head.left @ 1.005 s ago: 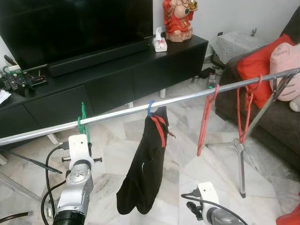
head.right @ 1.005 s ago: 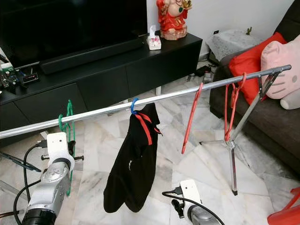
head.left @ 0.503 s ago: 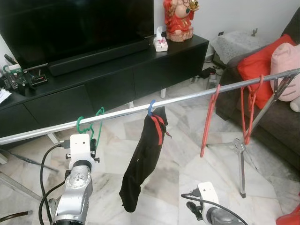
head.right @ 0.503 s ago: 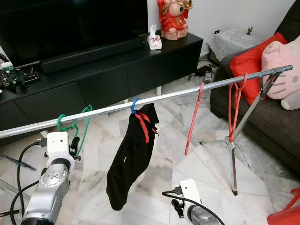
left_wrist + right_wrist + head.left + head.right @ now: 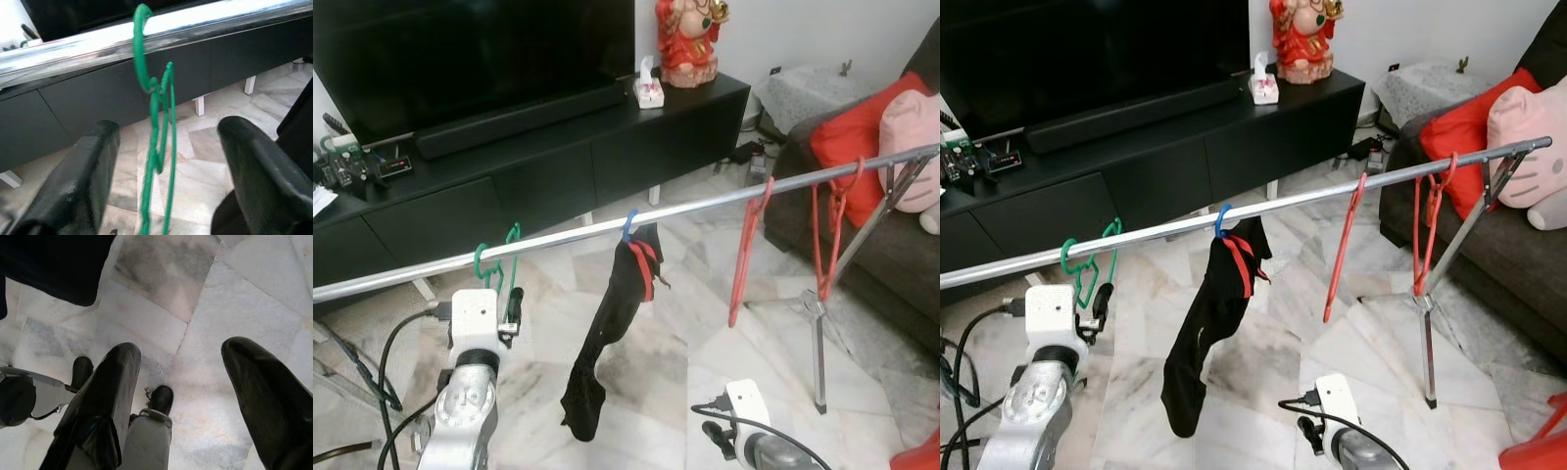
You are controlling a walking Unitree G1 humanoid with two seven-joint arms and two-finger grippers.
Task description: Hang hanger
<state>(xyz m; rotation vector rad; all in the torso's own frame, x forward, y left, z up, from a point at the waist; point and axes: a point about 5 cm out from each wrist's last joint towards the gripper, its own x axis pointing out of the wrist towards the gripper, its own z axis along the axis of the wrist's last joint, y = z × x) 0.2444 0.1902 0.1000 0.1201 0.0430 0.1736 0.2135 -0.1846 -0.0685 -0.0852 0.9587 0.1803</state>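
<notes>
Your left gripper [image 5: 164, 161], fingers spread wide and empty, straddles the green hanger [image 5: 156, 142], whose hook sits over the rail [image 5: 607, 230] and bears its weight; right gripper [image 5: 181, 396] open, idle.

The clothes rail [image 5: 607, 227] is polished, shiny metal. On it the green hanger [image 5: 155, 122] looks like thin coated wire with a faintly rough skin. The black garment [image 5: 607, 343] at the rail's 6 o'clock is soft matt cloth. The floor [image 5: 234, 298] is glossy veined marble tile. The left gripper [image 5: 164, 161] has smooth, slightly glossy black plastic fingers [image 5: 259, 166]. The TV cabinet [image 5: 1185, 147] is matt black.
</notes>
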